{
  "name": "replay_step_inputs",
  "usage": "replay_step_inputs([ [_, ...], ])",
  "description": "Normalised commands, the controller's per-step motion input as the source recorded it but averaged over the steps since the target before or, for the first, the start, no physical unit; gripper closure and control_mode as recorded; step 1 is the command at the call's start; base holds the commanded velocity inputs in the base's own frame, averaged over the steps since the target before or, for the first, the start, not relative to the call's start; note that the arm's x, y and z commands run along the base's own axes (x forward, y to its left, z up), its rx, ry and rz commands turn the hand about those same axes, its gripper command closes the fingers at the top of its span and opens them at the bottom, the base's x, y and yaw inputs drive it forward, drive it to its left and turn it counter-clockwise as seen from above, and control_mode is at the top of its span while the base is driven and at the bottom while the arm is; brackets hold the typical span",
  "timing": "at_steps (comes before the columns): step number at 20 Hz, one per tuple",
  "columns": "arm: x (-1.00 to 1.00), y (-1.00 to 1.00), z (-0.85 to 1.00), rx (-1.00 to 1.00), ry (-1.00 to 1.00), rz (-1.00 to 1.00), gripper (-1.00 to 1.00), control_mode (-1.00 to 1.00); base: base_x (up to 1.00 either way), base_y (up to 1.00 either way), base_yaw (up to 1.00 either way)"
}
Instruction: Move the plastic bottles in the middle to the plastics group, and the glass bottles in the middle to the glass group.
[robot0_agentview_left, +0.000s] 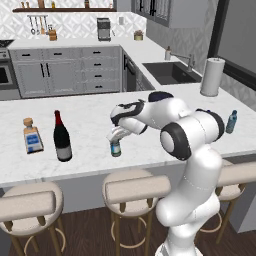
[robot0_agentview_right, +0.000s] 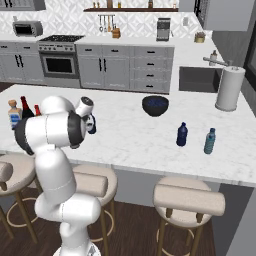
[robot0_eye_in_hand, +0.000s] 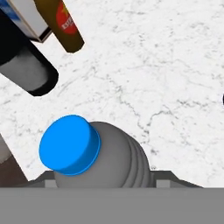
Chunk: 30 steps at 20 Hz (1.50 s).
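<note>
Wine bottle (robot0_agentview_left: 62, 138) near, left; counter (robot0_agentview_left: 90, 120) elsewhere bare.

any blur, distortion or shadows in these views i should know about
Hand view: the blue-capped bottle sits so close that it looms, stretched by perspective. Left base view: soft, low-detail render; the wine bottle casts only a faint contact shadow on the counter. Right base view: even, flat light, no glare.

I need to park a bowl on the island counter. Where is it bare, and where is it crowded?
Bare: the marble between the wine bottle and the gripper, and between the dark bowl and the paper towel roll. Crowded: the left end, around the square bottle.
</note>
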Motion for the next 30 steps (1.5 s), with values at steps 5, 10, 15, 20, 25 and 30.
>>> replay_step_inputs([
  [5, 0.00, 0.02, -0.23, 0.09, 0.00, 0.12, 1.00, -1.00, 0.00, 0.00, 0.00],
  [10, -0.15, -0.21, 0.06, 0.01, -0.01, 0.09, 1.00, -1.00, 0.00, 0.00, 0.00],
  [15, -0.24, -0.55, 0.32, -0.05, -0.08, -0.07, 1.00, -1.00, 0.00, 0.00, 0.00],
  [20, -0.10, -0.74, 0.33, 0.00, -0.10, -0.29, 1.00, -1.00, 0.00, 0.00, 0.00],
  [25, 0.00, -0.76, 0.22, 0.00, -0.01, -0.37, 1.00, -1.00, 0.00, 0.00, 0.00],
  [30, 0.00, -0.76, 0.26, 0.00, 0.00, -0.42, 1.00, -1.00, 0.00, 0.00, 0.00],
])
